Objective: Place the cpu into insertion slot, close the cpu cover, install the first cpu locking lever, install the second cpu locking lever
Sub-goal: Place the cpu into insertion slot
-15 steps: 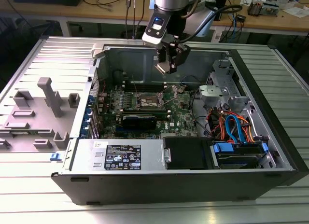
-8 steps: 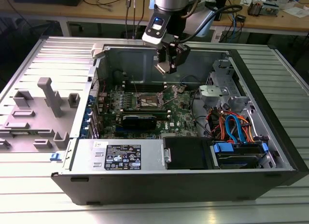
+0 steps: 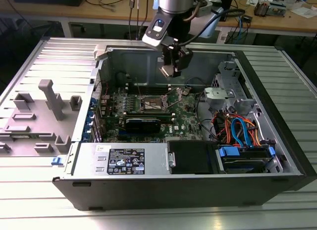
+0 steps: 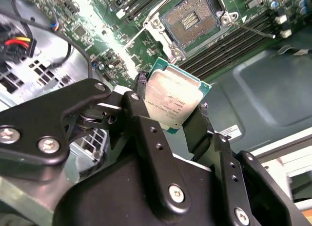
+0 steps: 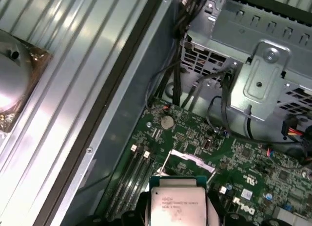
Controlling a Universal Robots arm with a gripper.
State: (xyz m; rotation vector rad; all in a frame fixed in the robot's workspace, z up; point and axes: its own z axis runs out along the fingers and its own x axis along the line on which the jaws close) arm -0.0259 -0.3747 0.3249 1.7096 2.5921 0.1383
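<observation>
The open computer case lies on its side, with the insertion slot near the middle of its floor. A green motherboard spreads around the slot on every side. A silver power supply with a black box beside it lies along the case wall, on the side of the slot nearer the exterior camera. A bundle of orange and blue cables sits well apart from the slot, toward the exterior view's right.

The gripper hangs above the slot, about level with the case's upper rim and a little toward the exterior view's right of it. In both wrist views its black fingers are clamped on two opposite edges of the cpu. The cpu's dull silver top faces the cameras and its green edge shows around it. The cpu is held in the air, clear of the slot and touching nothing but the gripper.

Long black memory slots run just beside the insertion slot. The cpu cover appears tilted up at the slot's edge toward the exterior view's right. In the second wrist view the slot shows its tan-gold contact field uncovered inside the silver rim. A thin locking lever reaches out from one corner of the slot across the memory slots.
</observation>
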